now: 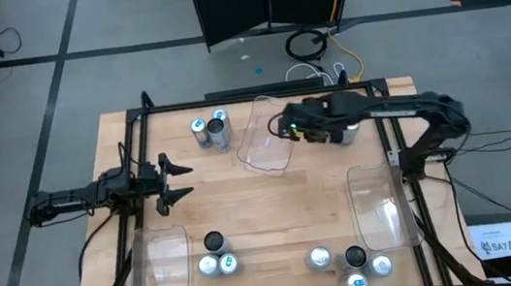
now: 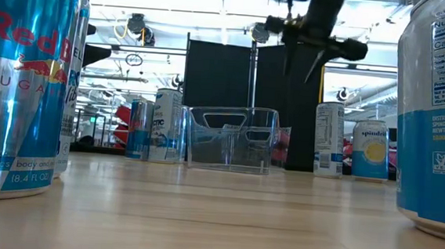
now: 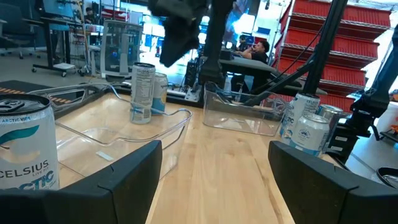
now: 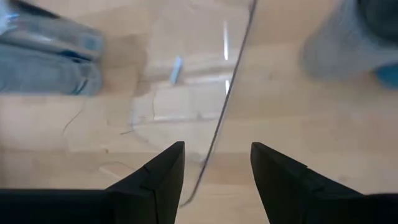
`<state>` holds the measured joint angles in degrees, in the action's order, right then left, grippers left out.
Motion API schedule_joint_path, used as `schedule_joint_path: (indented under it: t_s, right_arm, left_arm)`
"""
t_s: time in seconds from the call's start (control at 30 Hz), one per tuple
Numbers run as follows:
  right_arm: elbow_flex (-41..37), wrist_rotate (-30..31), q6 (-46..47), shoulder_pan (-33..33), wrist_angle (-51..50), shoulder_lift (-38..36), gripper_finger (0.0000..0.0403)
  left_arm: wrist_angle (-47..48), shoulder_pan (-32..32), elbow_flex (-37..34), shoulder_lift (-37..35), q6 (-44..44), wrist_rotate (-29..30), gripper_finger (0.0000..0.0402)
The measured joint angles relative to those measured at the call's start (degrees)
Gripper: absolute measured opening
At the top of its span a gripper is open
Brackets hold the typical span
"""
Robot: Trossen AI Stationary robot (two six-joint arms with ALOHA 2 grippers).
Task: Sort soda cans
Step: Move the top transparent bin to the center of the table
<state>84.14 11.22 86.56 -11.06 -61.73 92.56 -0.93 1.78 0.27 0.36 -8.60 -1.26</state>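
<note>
The soda cans (image 1: pixel 210 132) are thin-walled and stiff when full, smooth and a little slippery, so each is best pinched around the middle of its upright body. Three stand near the tabletop's far edge just left of a clear tray (image 1: pixel 264 134); three cluster near the front edge left of centre, four more toward the front right corner. The right end effector (image 1: pixel 285 126) hovers over that far tray's right rim, fingers parted and empty, the far cans just beyond the tray. It looks, though the view is blurred, aimed at the tray rather than a can. The left end effector (image 1: pixel 178 180) waits at the left edge, spread wide, holding nothing.
</note>
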Motion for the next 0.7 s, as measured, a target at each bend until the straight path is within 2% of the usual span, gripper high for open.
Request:
schedule_joint_path:
  t_s: [0.33, 0.53, 0.6, 0.7]
  right_arm:
    - [0.0, -7.1, 7.4, -1.1, 2.8, 9.2, 0.0176]
    - [0.0, -7.3, 7.4, -1.1, 3.9, 14.2, 0.0173]
    - [0.0, -9.6, 6.9, -1.4, 3.8, 15.6, 0.0157]
    - [0.0, -10.2, 5.6, -1.6, 4.0, 17.3, 0.0100]
  left_arm:
    - [0.0, 0.0, 0.0, 0.0, 0.0, 0.0, 0.0304]
    - [0.0, 0.0, 0.0, 0.0, 0.0, 0.0, 0.0304]
    - [0.0, 0.0, 0.0, 0.0, 0.0, 0.0, 0.0304]
    - [0.0, 0.0, 0.0, 0.0, 0.0, 0.0, 0.0304]
